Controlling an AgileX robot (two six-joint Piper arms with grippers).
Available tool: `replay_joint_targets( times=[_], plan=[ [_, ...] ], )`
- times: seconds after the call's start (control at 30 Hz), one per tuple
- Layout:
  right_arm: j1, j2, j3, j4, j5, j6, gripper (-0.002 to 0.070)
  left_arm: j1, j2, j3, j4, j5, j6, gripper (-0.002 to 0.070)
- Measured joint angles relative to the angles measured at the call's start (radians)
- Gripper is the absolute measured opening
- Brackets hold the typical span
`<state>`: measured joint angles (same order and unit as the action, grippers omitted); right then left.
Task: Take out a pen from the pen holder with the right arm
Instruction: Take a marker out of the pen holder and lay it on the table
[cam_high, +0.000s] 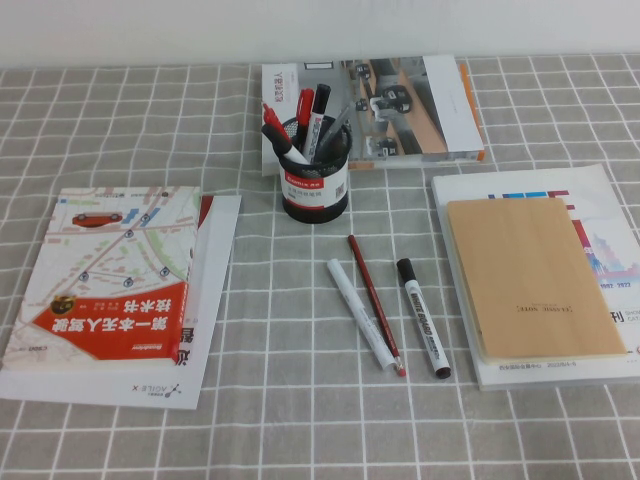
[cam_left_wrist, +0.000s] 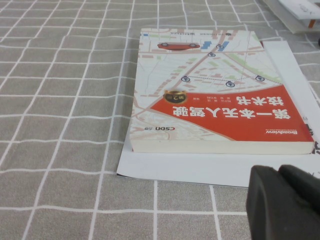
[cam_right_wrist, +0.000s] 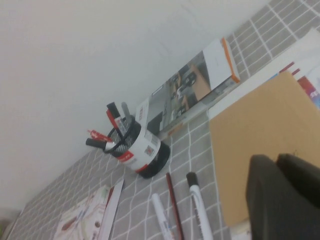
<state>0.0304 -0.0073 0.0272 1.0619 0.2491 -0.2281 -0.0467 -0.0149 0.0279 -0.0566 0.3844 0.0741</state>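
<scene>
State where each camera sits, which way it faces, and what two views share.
High: raised on robot's side, angled down at table; no arm shows.
Left wrist: on left arm, faces book; left gripper, shut, in foreground.
Right wrist: on right arm, faces pen holder; right gripper, shut, in foreground.
Shared: high and right wrist both show the pen holder.

Grey checked table (cam_high: 100, 120) with pen holder (cam_high: 314, 195), three pens (cam_high: 377, 300), magazine (cam_high: 400, 105), sheet (cam_high: 218, 290), booklet (cam_high: 510, 185).
</scene>
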Motion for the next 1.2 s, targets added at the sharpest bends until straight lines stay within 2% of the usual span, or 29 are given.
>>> replay_joint_targets(
  times=[0.2,0.43,0.83,0.97,1.2],
  plan=[
    [0.0,0.117,-0.106,-0.069,0.124,0.0,-0.0013,0.0,0.0,0.0,0.0,0.0,0.0,-0.0003],
    [0.0,0.403,-0.299,-0.239,0.308,-0.086,-0.0013,0.0,0.0,0.0,0.0,0.0,0.0,-0.0003],
    [0.004,0.85,-0.631,-0.298,0.454,-0.234,-0.0012,0.0,0.0,0.0,0.0,0.0,0.0,-0.0003],
    [0.071,0.978,-0.741,-0.314,0.443,-0.253,-0.0012,0.0,0.0,0.0,0.0,0.0,0.0,-0.0003],
    [0.329,1.203,-0.894,-0.378,0.32,-0.26,-0.0013,0.0,0.0,0.0,0.0,0.0,0.0,-0.0003]
  ],
)
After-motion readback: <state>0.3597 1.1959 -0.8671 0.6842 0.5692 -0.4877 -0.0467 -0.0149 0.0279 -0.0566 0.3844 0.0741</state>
